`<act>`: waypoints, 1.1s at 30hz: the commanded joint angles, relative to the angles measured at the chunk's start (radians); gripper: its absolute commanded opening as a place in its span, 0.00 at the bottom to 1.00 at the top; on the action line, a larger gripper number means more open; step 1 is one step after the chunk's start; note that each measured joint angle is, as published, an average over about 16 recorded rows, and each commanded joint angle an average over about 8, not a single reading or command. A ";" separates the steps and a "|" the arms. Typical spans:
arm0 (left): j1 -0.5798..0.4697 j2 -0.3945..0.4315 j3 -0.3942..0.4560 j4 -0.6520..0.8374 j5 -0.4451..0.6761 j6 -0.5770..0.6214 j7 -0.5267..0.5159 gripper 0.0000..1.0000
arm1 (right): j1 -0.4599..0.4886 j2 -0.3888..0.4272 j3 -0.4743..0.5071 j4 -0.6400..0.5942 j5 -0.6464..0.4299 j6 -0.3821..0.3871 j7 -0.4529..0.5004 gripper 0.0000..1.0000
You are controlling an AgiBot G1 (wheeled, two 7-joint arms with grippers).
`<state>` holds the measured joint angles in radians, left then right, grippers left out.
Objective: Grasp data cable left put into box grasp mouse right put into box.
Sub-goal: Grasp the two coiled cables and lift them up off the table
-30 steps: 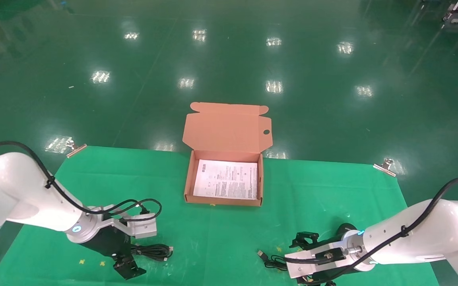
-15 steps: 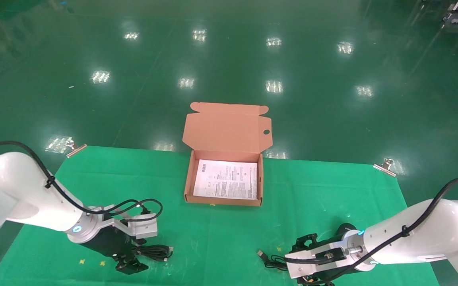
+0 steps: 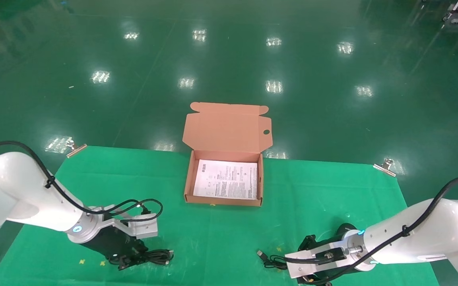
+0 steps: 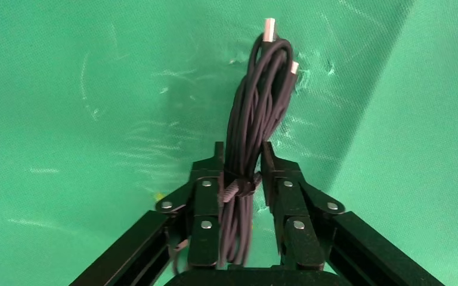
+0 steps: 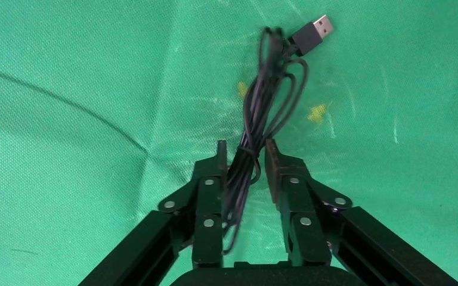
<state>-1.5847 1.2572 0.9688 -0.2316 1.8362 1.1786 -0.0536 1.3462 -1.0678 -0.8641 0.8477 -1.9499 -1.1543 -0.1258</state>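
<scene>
Since a second ago, left claw dropped, clamping data cable; right claw narrow around mouse cord; I lift next.

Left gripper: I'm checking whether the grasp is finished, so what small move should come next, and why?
Probably a short lift straight up. In the left wrist view the left gripper has its fingers pressed against both sides of the data cable, which lies on the green cloth. The box sits open farther ahead, so raising the bundle clear comes before carrying it there.
</scene>
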 commanded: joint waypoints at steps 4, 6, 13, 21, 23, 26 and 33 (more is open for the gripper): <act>0.000 0.000 0.000 -0.001 0.000 0.000 0.000 0.00 | 0.000 0.000 0.000 0.000 0.000 0.000 0.000 0.00; 0.000 0.000 0.000 -0.001 0.000 0.000 0.000 0.00 | 0.000 0.000 0.000 0.001 0.000 0.000 0.000 0.00; -0.004 -0.002 0.002 -0.004 0.004 0.001 0.003 0.00 | 0.001 0.001 0.000 0.001 0.000 -0.001 0.000 0.00; -0.062 -0.026 0.005 -0.061 0.017 0.007 0.011 0.00 | 0.050 0.079 0.055 0.043 0.051 -0.020 0.048 0.00; -0.083 -0.034 0.001 -0.088 0.016 -0.001 0.005 0.00 | 0.069 0.109 0.079 0.064 0.069 -0.012 0.066 0.00; -0.112 -0.041 -0.006 -0.137 0.019 -0.029 -0.011 0.00 | 0.100 0.143 0.116 0.089 0.085 0.020 0.089 0.00; -0.164 -0.052 -0.015 -0.291 0.044 -0.109 -0.067 0.00 | 0.200 0.158 0.186 0.119 0.100 0.113 0.113 0.00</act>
<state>-1.7442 1.2058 0.9567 -0.5193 1.8866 1.0724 -0.1218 1.5472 -0.9239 -0.6822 0.9613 -1.8437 -1.0485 -0.0225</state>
